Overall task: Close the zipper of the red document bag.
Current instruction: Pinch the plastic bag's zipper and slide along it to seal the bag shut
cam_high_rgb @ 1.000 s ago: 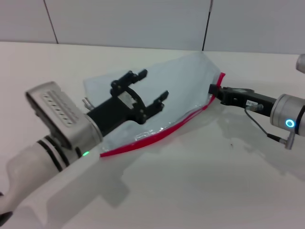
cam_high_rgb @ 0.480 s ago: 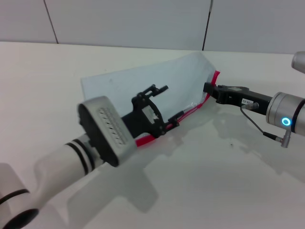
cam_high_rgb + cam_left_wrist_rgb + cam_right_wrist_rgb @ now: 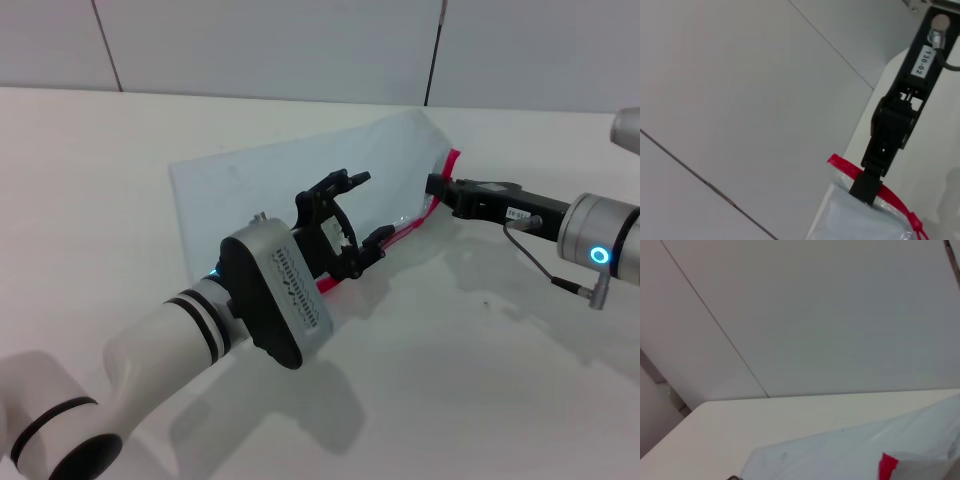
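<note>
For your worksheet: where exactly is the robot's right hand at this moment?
In the head view the right hand sits right of centre on the white table, shut on the far right end of the zipper of the red document bag.

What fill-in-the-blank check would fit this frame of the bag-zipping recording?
1. The right tool is clamped on the bag's ____ edge strip.
2. The left tool hovers over the red document bag with its fingers ____.
3. The bag lies on a ____ table.
Missing words: red; open; white
</note>
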`<state>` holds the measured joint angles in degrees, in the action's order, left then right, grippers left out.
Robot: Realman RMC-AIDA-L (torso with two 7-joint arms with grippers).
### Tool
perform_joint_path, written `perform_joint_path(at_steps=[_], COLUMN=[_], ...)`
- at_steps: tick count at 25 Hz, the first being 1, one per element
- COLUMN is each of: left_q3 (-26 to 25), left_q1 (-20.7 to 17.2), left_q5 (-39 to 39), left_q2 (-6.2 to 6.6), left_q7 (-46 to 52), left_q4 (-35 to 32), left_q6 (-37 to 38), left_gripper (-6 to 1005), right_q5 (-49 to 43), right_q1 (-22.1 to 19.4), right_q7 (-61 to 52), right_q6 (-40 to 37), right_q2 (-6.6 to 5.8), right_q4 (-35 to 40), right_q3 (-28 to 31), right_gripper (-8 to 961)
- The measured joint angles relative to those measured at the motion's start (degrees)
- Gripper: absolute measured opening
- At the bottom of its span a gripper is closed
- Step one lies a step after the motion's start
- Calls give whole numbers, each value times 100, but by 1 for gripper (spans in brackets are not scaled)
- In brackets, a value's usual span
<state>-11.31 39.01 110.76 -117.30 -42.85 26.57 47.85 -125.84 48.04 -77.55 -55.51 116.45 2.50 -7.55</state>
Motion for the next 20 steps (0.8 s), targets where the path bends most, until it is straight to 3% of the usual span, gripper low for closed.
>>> perform_joint_path(at_steps=[13,20], left_q3=[237,201], left_q1=[-61,-58], left_q5=[102,28], left_q2=[1,26], left_q7=[-609,-543], left_q4=[412,306], left_q6=[-10,61], left_gripper=[687,686], right_q5=[7,-24], right_q1=[40,87], right_q7=[7,11], right_q6=[28,-15], right_q2=[0,-2], right_q4=[-75,-183], right_q3=[9,-32], right_gripper=[14,14])
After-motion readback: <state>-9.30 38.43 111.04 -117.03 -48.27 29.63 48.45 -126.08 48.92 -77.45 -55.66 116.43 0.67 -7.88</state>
